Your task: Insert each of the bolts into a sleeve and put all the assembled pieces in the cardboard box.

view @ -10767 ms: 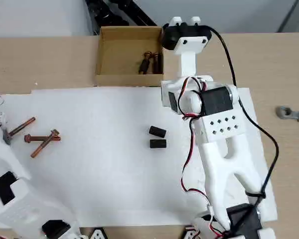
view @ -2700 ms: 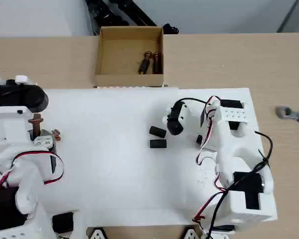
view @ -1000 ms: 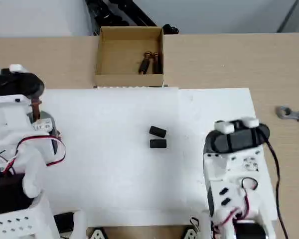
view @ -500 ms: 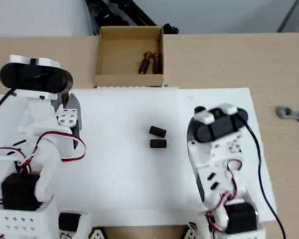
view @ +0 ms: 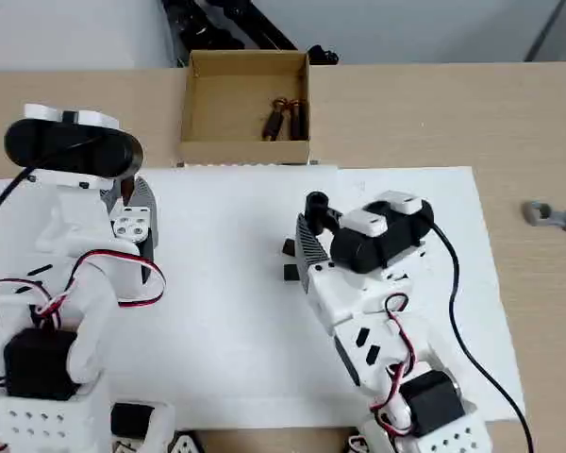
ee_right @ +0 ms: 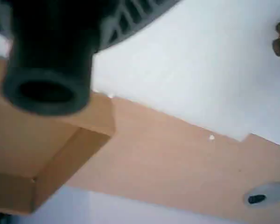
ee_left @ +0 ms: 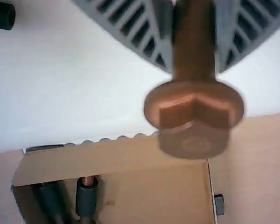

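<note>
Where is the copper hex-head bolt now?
In the left wrist view the copper bolt is clamped in the left gripper, over the left part of the white mat, its head pointing toward the cardboard box.

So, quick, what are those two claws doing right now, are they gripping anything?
Left gripper: shut on a copper-coloured hex-head bolt.
Right gripper: shut on a black tubular sleeve.

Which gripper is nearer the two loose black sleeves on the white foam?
Right. The right gripper, holding a sleeve, hangs just beside the loose sleeves; the left gripper, holding a bolt, is far across the foam.
</note>
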Tool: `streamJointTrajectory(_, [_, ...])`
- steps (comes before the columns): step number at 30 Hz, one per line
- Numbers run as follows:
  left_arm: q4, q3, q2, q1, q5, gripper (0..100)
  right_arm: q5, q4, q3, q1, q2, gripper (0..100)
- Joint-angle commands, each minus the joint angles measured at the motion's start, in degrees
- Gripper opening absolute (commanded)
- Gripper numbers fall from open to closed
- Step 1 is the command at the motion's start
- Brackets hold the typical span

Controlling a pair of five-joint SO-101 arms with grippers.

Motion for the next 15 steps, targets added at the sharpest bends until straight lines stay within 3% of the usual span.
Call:
streamJointTrajectory(1, [-2.1, -0.7, -0.6, 2.5, 2.7, 0, 0.8, -0.9, -0.5, -0.7, -2.0, 0.3])
streamJointTrajectory(7, [-9.3, -0.7, -0.6, 9.8, 5.9, 0, 0.7, 4.6, 1.9, -4.4, -5.8, 0.3])
streamJointTrajectory(15, [-22.5, -0.6, -0.2, 13.7, 12.7, 0, 4.1, 4.6, 7.1, -7.2, -16.4, 0.3])
